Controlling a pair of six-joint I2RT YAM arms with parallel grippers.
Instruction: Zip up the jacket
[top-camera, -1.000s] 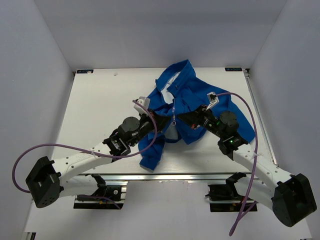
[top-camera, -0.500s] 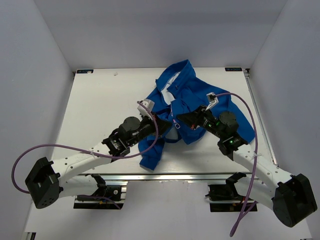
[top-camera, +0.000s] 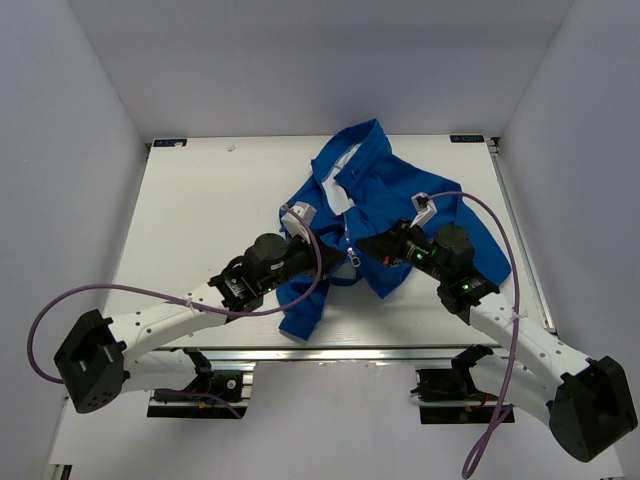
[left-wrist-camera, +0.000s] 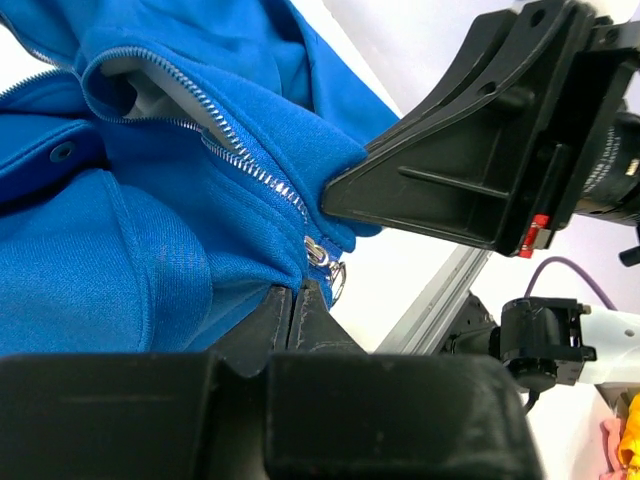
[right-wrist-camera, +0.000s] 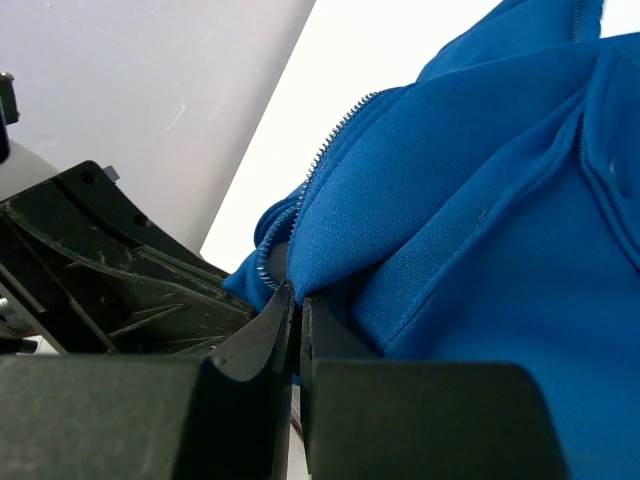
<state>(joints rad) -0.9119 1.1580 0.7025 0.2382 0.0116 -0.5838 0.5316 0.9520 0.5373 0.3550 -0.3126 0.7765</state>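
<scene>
The royal-blue jacket (top-camera: 375, 185) lies crumpled on the right half of the white table, collar at the far end. My left gripper (top-camera: 335, 252) is shut on the jacket's front edge just below the metal zipper slider (left-wrist-camera: 322, 252), with the zipper teeth (left-wrist-camera: 250, 165) running up and left in the left wrist view. My right gripper (top-camera: 366, 245) is shut on the opposite front edge (right-wrist-camera: 330, 215), beside its zipper teeth (right-wrist-camera: 335, 135). The two grippers meet tip to tip at the jacket's lower front. The right gripper's body (left-wrist-camera: 470, 150) shows in the left wrist view.
The table (top-camera: 200, 220) has a metal rail along its near edge (top-camera: 350, 348). Grey walls enclose the back and sides. Purple cables (top-camera: 490, 230) loop from both wrists. The left gripper's black body (right-wrist-camera: 110, 275) fills the lower left of the right wrist view.
Both grippers have moved slightly nearer. The open gap showing white lining at the jacket's lower front has narrowed.
</scene>
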